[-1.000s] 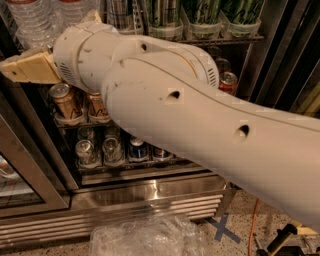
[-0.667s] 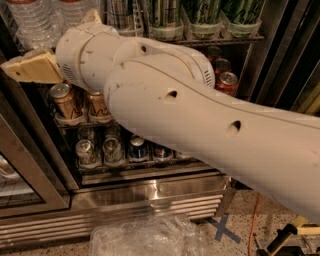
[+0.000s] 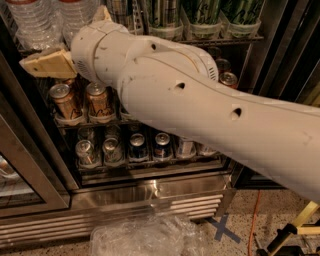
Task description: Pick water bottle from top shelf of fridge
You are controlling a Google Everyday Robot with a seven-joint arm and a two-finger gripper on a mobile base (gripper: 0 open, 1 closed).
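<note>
Fridge (image 3: 150, 192) with steel grille (image 3: 125, 214) at base. White arm (image 3: 200, 110) across frame, lower right to upper left. Top shelf (image 3: 240, 38) along upper edge, tall green-and-silver cans (image 3: 200, 12) at right. Water bottle (image 3: 31, 27) on that shelf, far left, second one just beside. Gripper (image 3: 50, 64) just below the bottles, over gold cans (image 3: 62, 100); spread.

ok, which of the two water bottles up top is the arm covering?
The right water bottle: the wrist hides its lower right side. The left bottle stands clear of it. The pincer sits just below both.
</note>
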